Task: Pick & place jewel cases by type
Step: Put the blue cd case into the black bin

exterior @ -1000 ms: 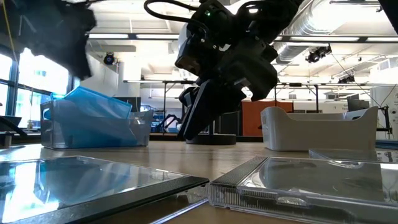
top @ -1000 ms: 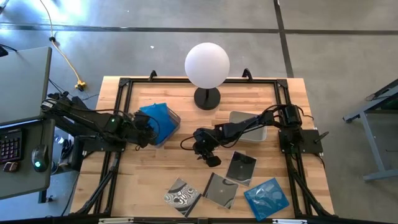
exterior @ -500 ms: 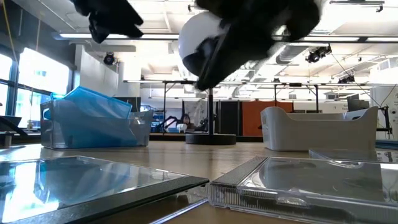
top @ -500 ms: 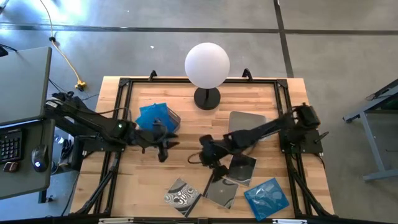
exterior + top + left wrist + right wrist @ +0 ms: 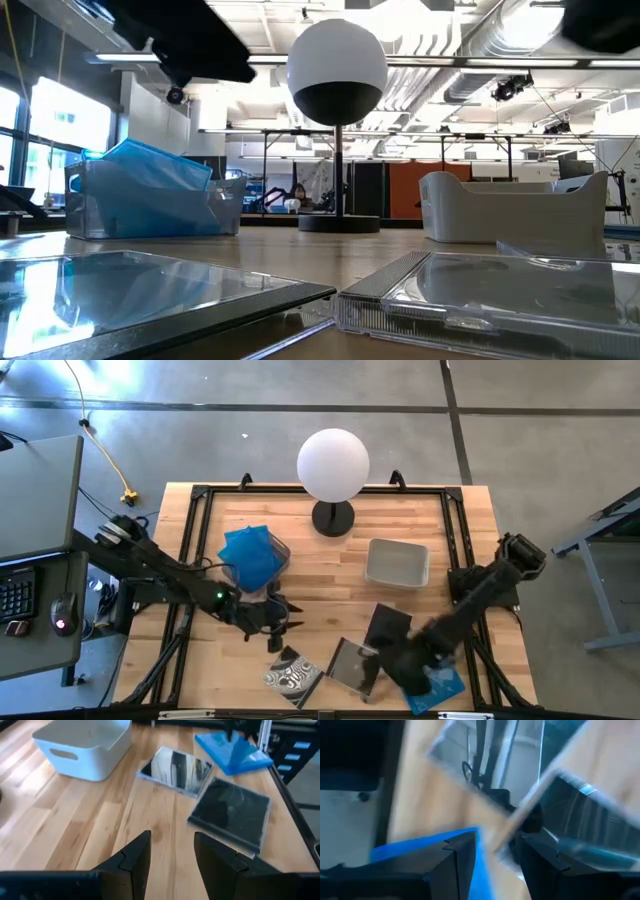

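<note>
- My left claw hangs over the bench, fingers parted a little with nothing between them; the swirl-patterned case lies flat just beyond it, toward the front edge, and is the nearest case to this arm.
- My right claw is low at the front right, its fingers apart and empty; the blue case lies just beside it and the shiny dark case just ahead.
- The blue case is square, so no long axis matters; I judge the right arm better placed for it.
- Other blue cases already stand in the left tub; the right tub looks empty.
</note>
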### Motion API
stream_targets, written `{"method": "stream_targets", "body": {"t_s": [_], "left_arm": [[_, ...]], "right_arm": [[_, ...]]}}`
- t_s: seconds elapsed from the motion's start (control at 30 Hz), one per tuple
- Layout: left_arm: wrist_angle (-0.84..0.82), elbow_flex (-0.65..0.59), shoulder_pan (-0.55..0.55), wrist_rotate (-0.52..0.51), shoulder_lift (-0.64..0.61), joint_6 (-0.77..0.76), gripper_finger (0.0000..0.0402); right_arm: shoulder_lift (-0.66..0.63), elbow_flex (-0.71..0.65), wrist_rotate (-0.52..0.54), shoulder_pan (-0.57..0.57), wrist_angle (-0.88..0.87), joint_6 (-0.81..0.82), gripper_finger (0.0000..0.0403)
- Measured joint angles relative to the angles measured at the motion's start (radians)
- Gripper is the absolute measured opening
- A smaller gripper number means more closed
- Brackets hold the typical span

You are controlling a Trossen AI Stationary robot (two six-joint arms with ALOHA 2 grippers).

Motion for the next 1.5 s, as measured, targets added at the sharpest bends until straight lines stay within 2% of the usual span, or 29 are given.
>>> {"method": "stream_targets", "body": {"t_s": [0.27, 0.43, 0.6, 0.77, 0.87, 1.03, 1.13, 1.3, 1.5], "left_arm": [[0.085, 0.000, 0.015, -0.030, 0.035, 0.002, 0.0146], [0.086, 0.000, 0.013, -0.049, 0.035, 0.002, 0.0146], [0.086, 0.000, 0.014, -0.061, 0.035, 0.002, 0.0146], [0.107, 0.000, 0.014, -0.076, 0.035, 0.001, 0.0146], [0.140, 0.000, 0.014, -0.076, 0.035, 0.001, 0.0146], [0.147, 0.000, 0.014, -0.078, 0.035, 0.001, 0.0146], [0.146, -0.001, 0.014, -0.044, 0.035, 0.007, 0.0146], [0.202, -0.002, 0.013, 0.016, 0.035, 0.092, 0.0146], [0.308, -0.001, 0.014, 0.088, 0.044, 0.264, 0.0146]], "right_arm": [[0.014, 0.000, 0.018, 0.222, 0.015, 0.264, 0.0138], [0.057, 0.000, 0.020, 0.297, 0.055, 0.246, 0.0138], [0.124, 0.000, 0.019, 0.312, 0.059, 0.182, 0.0138], [0.208, -0.001, -0.030, 0.286, 0.082, 0.122, 0.0138], [0.241, 0.001, -0.040, 0.265, 0.111, 0.030, 0.0138], [0.260, 0.004, 0.020, 0.204, 0.137, -0.168, 0.0138], [0.262, 0.003, 0.070, 0.148, 0.151, -0.246, 0.0138], [0.263, 0.002, 0.062, 0.038, 0.172, -0.282, 0.0138], [0.257, 0.000, 0.069, -0.069, 0.182, -0.302, 0.0138]]}}
